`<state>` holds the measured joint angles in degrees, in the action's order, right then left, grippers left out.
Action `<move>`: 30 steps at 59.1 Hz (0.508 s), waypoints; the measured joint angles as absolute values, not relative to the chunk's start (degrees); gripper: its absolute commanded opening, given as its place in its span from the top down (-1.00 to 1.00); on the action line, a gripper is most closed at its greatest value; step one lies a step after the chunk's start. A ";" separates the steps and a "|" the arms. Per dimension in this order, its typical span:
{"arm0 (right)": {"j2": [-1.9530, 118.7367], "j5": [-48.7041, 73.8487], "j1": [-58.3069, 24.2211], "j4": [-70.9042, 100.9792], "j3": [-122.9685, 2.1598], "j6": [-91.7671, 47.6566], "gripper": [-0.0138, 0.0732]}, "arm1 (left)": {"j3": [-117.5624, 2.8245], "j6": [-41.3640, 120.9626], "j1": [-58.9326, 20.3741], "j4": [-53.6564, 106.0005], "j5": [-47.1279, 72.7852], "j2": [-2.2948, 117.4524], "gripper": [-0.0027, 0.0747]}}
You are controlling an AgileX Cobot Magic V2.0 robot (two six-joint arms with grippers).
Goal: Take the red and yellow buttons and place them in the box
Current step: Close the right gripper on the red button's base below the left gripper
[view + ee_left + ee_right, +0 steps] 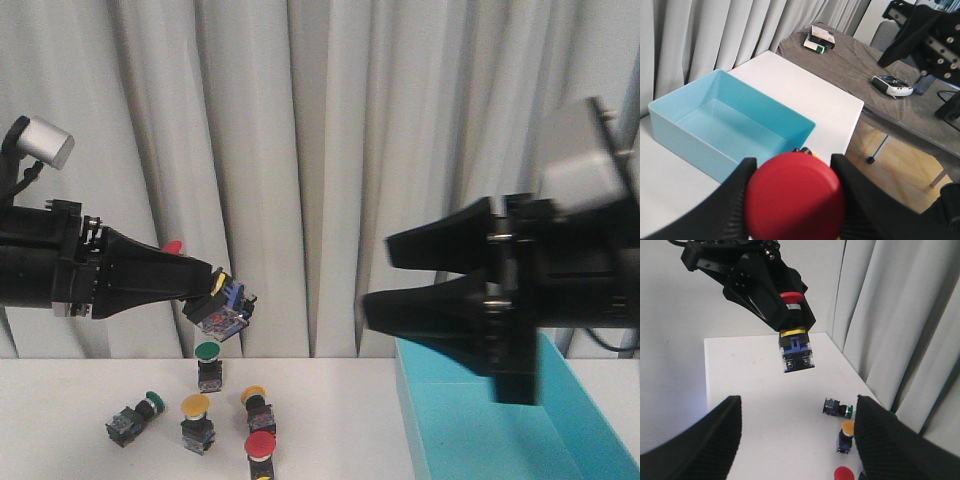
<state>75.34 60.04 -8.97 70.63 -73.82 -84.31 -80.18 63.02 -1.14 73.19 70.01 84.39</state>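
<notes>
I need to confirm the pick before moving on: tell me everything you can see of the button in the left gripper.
The red button has a round red mushroom cap, a yellow ring below it and a blue-and-black blocky body. It is clamped in the left gripper, lifted clear above the white table. In the front view it hangs tilted beyond the fingertips. Only the fingers touch it.

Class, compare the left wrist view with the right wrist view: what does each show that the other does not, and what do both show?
Only the left wrist view shows the box, empty, and a grey-covered side table with a controller. Only the right wrist view shows the loose buttons on the white table: a green one, a yellow one and a red cap at the edge, between the open right gripper fingers. Both show the left gripper shut on a red button.
</notes>
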 measured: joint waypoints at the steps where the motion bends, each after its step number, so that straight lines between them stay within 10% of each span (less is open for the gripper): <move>1: 75.95 59.27 -9.63 70.56 -74.01 -84.53 -0.38 | -80.18 63.02 -1.14 73.19 70.01 84.39 0.90; 30: 87.70 52.25 -19.66 66.18 -84.16 -85.01 -0.38 | -80.18 63.07 -1.14 73.19 70.03 84.39 0.90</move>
<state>87.70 52.25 -19.66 66.18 -84.16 -85.01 -80.18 63.07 -1.14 73.19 70.03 84.39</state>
